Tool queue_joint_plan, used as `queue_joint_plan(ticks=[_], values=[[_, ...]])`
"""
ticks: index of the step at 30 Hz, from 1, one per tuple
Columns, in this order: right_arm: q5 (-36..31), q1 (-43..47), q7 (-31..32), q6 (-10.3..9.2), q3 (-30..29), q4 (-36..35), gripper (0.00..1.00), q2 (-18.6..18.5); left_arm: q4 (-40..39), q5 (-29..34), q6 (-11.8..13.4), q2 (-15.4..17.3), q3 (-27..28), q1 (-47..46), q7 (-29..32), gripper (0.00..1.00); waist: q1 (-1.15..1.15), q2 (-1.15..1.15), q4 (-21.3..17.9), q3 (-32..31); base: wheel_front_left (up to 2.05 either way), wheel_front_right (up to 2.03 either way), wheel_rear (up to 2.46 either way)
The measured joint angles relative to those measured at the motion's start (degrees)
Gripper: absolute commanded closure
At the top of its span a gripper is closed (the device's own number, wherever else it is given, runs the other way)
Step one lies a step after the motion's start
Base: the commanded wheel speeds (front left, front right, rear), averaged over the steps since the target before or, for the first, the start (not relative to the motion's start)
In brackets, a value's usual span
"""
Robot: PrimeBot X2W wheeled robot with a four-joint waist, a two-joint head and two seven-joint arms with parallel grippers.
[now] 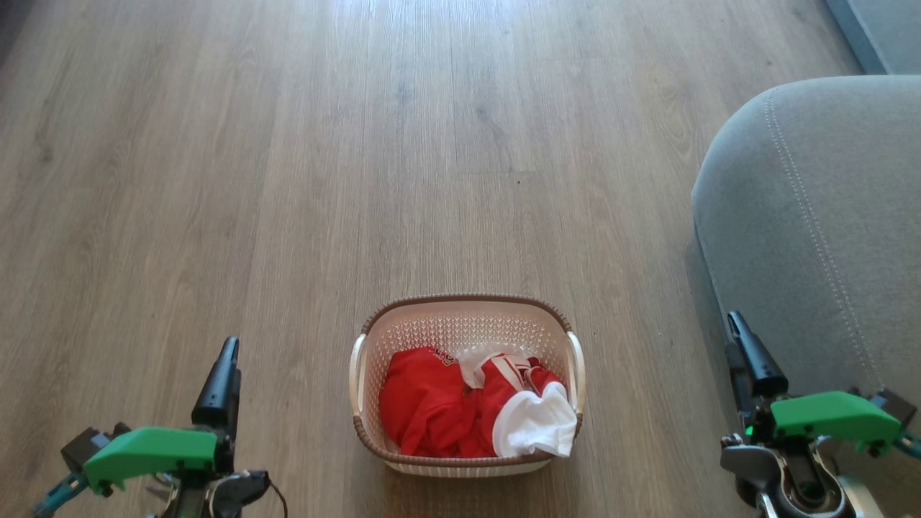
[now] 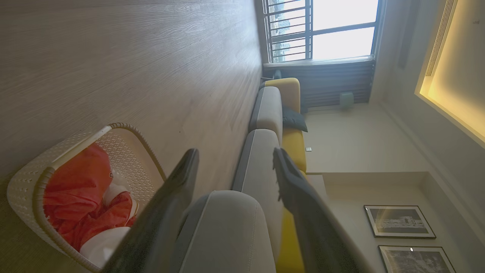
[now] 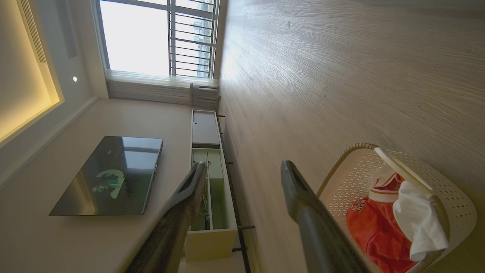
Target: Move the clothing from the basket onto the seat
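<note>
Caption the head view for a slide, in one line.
Red-and-white clothing lies in the cream perforated basket on the wood floor, the grey seat to its right.

Open floor (image 1: pixel 288 180) around basket (image 1: pixel 460 327), seat (image 1: pixel 813 216) at right

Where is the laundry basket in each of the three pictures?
Head view: the basket is at bottom centre on the floor, left of the grey seat.
Left wrist view: the basket is at the lower left, seen sideways.
Right wrist view: the basket is at the lower right.
Shared landmark: the red and white clothing lying inside it.
</note>
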Motion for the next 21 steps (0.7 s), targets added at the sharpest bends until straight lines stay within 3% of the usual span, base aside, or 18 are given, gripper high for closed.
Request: queue_joint_plan(ticks=[21], values=[[-18.4, -5.2, -3.4, 0.0, 2.7, 3.7, 0.0, -0.8, 1.4, 18.3, 0.0, 0.1, -0.1, -3.2, -3.2, 0.0, 0.0, 0.0, -0.2, 0.3, 0.0, 0.0, 0.0]])
